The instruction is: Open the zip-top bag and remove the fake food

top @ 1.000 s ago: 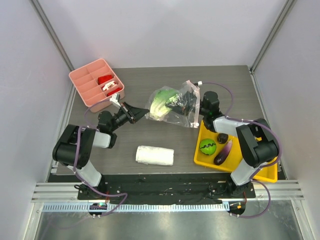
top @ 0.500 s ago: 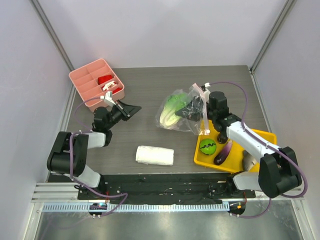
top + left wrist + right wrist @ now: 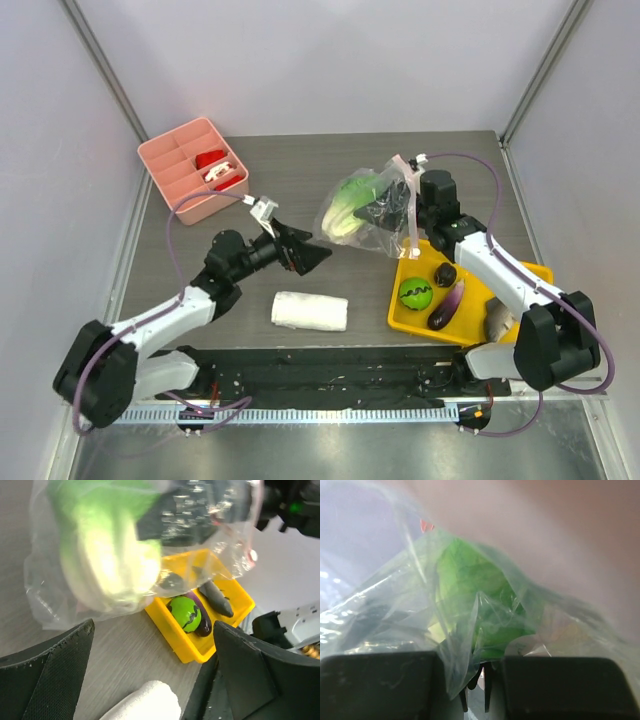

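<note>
The clear zip-top bag [image 3: 372, 212] hangs over the table's right middle with the pale green cabbage [image 3: 347, 208] inside it. My right gripper [image 3: 404, 208] is shut on the bag's plastic well past the pink zip strip, near the cabbage. In the right wrist view the plastic [image 3: 455, 645] is pinched between the fingers, with green cabbage [image 3: 470, 590] behind it. My left gripper [image 3: 312, 258] stands open, pointing at the bag from the left with a gap of table between. The left wrist view shows the bag [image 3: 50, 580] and the cabbage [image 3: 105, 560] ahead. The striped green ball [image 3: 416, 293] and purple eggplant [image 3: 447, 305] lie in a yellow tray [image 3: 394, 312].
A white folded towel [image 3: 310, 311] lies near the front edge, just below my left gripper. A pink divided box [image 3: 180, 180] with red-white items stands at the back left. The yellow tray [image 3: 176, 640] also holds a small dark piece [image 3: 445, 275] and a grey piece [image 3: 216, 597].
My left gripper went from shut to wide open and swung from beside the pink box toward the table's middle. My right gripper carried the bag right and lifted it.
</note>
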Robot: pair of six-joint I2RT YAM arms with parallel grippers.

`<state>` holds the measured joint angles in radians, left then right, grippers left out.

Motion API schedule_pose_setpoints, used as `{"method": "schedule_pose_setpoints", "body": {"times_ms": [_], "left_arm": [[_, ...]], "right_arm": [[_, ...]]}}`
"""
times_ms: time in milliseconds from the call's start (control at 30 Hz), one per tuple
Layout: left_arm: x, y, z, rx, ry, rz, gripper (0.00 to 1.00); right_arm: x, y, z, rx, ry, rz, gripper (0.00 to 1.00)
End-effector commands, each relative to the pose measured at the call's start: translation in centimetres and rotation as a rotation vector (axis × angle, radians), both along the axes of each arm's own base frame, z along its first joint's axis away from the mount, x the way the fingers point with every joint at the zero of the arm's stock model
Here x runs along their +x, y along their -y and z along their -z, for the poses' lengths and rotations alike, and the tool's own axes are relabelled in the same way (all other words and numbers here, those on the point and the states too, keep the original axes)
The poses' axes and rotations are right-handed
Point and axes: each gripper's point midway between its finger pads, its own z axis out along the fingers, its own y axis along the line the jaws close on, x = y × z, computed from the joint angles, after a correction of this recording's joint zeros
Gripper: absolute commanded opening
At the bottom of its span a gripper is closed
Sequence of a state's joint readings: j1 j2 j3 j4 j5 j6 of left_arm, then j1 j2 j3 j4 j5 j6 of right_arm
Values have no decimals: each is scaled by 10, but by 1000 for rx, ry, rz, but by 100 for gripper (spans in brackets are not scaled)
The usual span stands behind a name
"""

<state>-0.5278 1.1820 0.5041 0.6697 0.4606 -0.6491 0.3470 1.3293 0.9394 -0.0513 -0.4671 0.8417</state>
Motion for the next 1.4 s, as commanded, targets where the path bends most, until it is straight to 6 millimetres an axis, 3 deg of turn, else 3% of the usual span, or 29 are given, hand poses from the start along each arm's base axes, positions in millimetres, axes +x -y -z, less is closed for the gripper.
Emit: {"method": "schedule_pose_setpoints", "body": {"times_ms": [0,133,233,300,333,367,467,500,567,600,700,900,1033,1200,1267,1300,1367], "left_arm": [[7,-22,23,226,180,-143,100],[4,-38,36,293,307,-273,100],[6,-31,48,437,392,-279,97],[11,-24,42,495,483,-297,96],[13,-20,50,525,501,-291,97],[19,-22,39,513,539,-351,100],[29,-14,45,557,594,-362,100],[32,-10,30,516,636,-388,100],[39,-8,31,533,663,-411,100],[40,-5,18,493,697,-425,100],[43,0,11,480,728,-430,99],[43,19,-5,471,799,-365,72],[45,27,0,499,801,-320,50],[43,38,-4,482,806,-271,43],[43,41,-7,482,794,-259,19],[47,42,-10,487,781,-269,1],[50,38,-14,461,757,-300,0]], "right_arm": [[4,-3,-35,113,-2,18,1],[1,-6,-56,215,-74,18,1],[-1,-7,-72,240,-86,11,2],[-4,-8,-75,239,-99,4,1],[-4,-9,-78,242,-98,0,1],[-4,-9,-79,249,-106,0,1],[-9,-11,-79,256,-119,-21,1],[-10,-11,-78,256,-123,-22,1],[-12,-11,-76,255,-125,-23,1],[-13,-11,-76,254,-124,-29,2],[-15,-12,-74,253,-131,-44,1],[-18,-14,-71,250,-134,-60,1],[-23,-18,-73,272,-138,-76,1],[-27,-19,-68,270,-150,-84,1],[-29,-20,-66,270,-151,-89,2],[-30,-20,-64,267,-154,-89,1],[-30,-19,-62,261,-151,-81,2]]}}
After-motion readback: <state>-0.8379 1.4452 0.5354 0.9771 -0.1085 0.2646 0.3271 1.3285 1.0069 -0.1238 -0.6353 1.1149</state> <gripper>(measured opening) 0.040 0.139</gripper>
